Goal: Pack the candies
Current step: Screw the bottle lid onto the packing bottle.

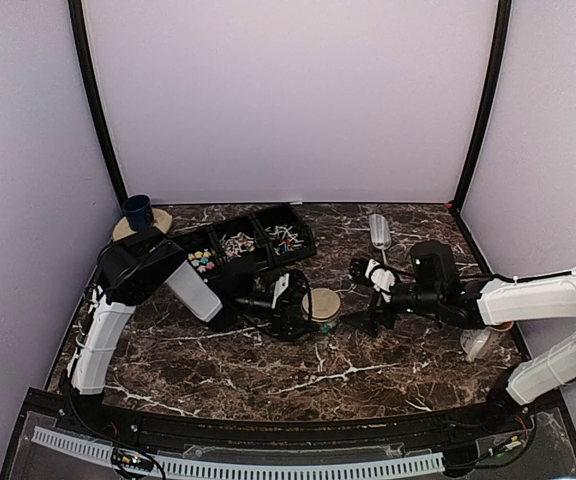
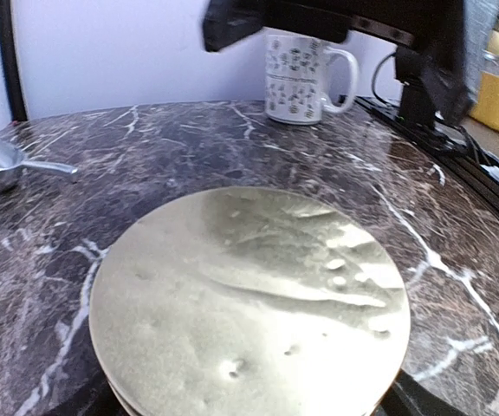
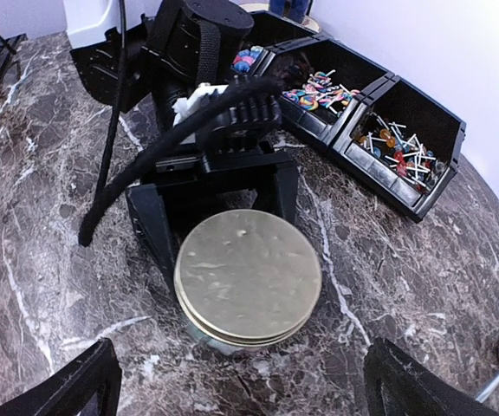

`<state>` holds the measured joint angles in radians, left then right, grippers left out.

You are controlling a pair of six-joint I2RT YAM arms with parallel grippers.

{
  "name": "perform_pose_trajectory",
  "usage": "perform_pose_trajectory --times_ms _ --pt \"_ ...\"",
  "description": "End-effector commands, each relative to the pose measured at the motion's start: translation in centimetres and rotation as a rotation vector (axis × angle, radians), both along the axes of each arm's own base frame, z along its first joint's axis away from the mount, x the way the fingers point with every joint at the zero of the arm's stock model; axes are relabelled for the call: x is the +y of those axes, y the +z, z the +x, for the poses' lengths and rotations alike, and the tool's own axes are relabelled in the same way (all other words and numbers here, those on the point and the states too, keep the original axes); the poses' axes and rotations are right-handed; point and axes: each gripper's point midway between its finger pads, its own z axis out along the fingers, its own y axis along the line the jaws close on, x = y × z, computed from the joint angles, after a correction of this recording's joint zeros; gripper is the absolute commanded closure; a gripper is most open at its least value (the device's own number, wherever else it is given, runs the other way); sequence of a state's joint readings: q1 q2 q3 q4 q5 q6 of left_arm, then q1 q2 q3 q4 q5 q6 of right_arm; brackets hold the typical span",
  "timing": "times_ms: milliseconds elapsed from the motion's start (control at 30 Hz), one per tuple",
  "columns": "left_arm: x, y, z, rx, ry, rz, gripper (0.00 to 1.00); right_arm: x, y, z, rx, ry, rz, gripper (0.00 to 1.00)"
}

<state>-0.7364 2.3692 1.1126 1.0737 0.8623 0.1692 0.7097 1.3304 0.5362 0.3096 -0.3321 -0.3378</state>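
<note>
Right gripper [image 3: 245,381]: mine, spread wide and empty, facing the jar [image 3: 206,334].
Left gripper [image 3: 228,227]: clamped on the jar beneath its tan lid [image 3: 248,277].
Candies [image 3: 319,87]: far back in the black bins [image 3: 423,204]. I judge them light, small and slick-wrapped, best pinched across the middle or by a stick.

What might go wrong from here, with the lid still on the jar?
The jar sits between the fingers of the left end effector, but a firm grip isn't evident: it may slide or tip when the open right end effector takes the lid. The right arm could also knock the mug beside it.
</note>
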Motion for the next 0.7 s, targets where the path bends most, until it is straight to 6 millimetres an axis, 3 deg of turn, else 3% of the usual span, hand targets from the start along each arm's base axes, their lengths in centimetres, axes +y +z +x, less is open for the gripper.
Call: perform_pose_trajectory --times_ms 0,167,367,567,667 --pt "2.5 -6.4 -7.0 0.261 -0.258 0.171 0.19 0.5 1.4 -0.9 -0.034 0.178 -0.04 0.02" --pt "2.9 -5.8 -8.3 0.266 -0.354 0.158 0.18 1.6 1.1 -1.8 -0.044 0.38 -0.083 0.03" --pt "3.1 -5.9 -8.6 0.264 -0.361 0.162 0.18 2.7 0.2 -0.5 -0.012 0.428 -0.07 0.01" --pt "3.0 -5.9 -8.8 0.259 -0.365 0.163 0.19 3.5 1.1 0.7 -0.069 0.396 -0.004 0.03" --pt "2.9 -5.9 -8.8 0.255 -0.367 0.164 0.19 3.9 2.6 0.8 -0.093 0.399 0.06 0.03"
